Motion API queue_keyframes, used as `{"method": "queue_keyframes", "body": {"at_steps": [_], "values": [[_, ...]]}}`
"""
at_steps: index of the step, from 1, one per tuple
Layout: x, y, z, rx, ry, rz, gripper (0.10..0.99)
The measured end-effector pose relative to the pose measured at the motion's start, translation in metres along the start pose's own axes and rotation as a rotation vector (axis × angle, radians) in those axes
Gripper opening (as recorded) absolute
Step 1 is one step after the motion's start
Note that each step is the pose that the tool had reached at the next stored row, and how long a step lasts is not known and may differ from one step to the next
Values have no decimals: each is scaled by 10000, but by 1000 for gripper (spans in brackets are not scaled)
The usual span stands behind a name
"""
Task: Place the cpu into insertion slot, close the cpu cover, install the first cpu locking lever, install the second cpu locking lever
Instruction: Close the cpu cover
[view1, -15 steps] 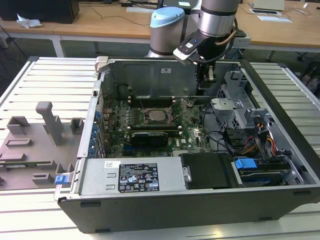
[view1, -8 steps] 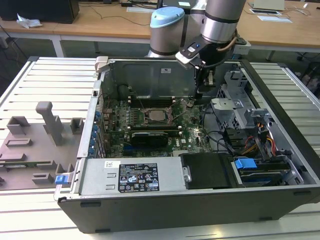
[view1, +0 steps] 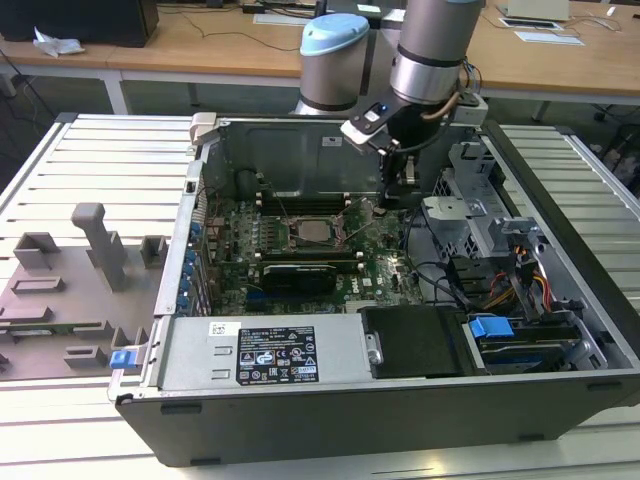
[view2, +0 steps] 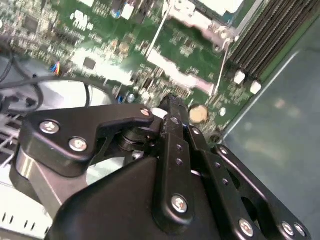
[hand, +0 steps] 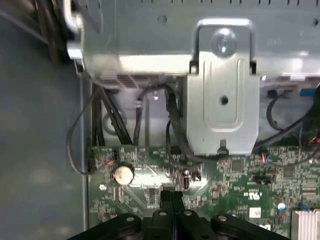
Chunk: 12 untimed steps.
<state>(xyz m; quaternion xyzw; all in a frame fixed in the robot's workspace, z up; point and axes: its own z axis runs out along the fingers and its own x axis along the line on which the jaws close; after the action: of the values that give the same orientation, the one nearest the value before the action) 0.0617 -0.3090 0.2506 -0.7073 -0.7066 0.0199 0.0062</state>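
Evidently the lever stage of the task is in hand. In the exterior view the cpu is seen lying in the insertion slot on the green motherboard inside the open computer case, which is carried by the slatted worktop. The cpu cover appears to be folded down around the chip, though how fully it is seated cannot be told. In the second wrist view two thin metal rods, taken to be the first locking lever and the second locking lever, are seen slanting away from the socket frame, so neither is judged to be latched.

The gripper is held low over the board, near the slot on the exterior view's right. In both wrist views the gripper is shown with its fingers pressed together, nothing being held between them, and its tip is placed close to the round coin battery. Whether the board is touched cannot be told.

For this step, it is judged that the closed tip must be brought against a slim, springy rod, which has to be pushed down and hooked under its catch. Little room is left beside the memory slots, so a slip onto board components is the risk to be guarded against.
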Motion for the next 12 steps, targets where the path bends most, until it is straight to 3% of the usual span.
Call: {"method": "queue_keyframes", "body": {"at_steps": [2,12], "values": [[1,-118,41,2,0,3,106],[0,-508,60,-1,85,0,106]]}}
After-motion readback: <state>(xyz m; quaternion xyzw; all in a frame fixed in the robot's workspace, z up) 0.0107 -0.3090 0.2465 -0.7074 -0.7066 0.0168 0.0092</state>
